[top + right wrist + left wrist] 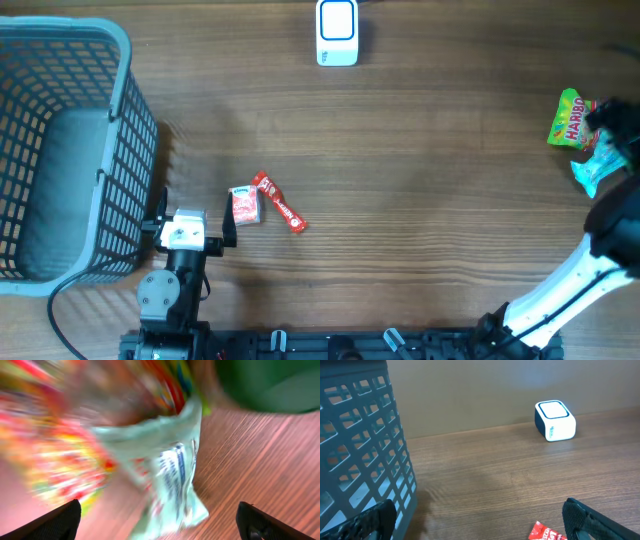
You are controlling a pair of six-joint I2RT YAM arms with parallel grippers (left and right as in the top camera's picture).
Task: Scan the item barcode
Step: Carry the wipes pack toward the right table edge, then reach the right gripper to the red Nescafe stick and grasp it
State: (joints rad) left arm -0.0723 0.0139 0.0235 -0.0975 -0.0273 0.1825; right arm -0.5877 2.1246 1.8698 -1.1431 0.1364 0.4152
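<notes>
— Pale teal packet [172, 475], item one: it fills the middle of the right wrist frame, blurred, and is laid on the wooden table [260, 450]. Print is seen on it, but no barcode can be made out.

— Grip status is requested.

— Right gripper [160, 527]: the fingers are seen at the lower left and lower right corners, spread wide. The packet is between them and is not pinched, so nothing is held. Left gripper [480, 527]: likewise spread wide and empty, placed just beside the grey basket [60, 150] at the left of the overhead frame.

— Progress is to be entered.

— It is judged as early. The scanner [337, 32], white and blue, is set at the top centre of the overhead frame, well apart from the packet at the right edge. No item is presented to it. A packet is yet to be gripped, carried across, and turned with its barcode to the scanner.

— Differences between views are to be listed.

— Overhead: a Haribo bag [568, 118] is shown just beside the teal packet, and two small red packets [245, 206] near the left gripper. The right gripper's fingers cannot be told apart there; their spread is given by the right wrist view alone. In the left wrist view the scanner's side face and the basket's mesh are shown, and only a red corner is caught at the bottom edge.
</notes>
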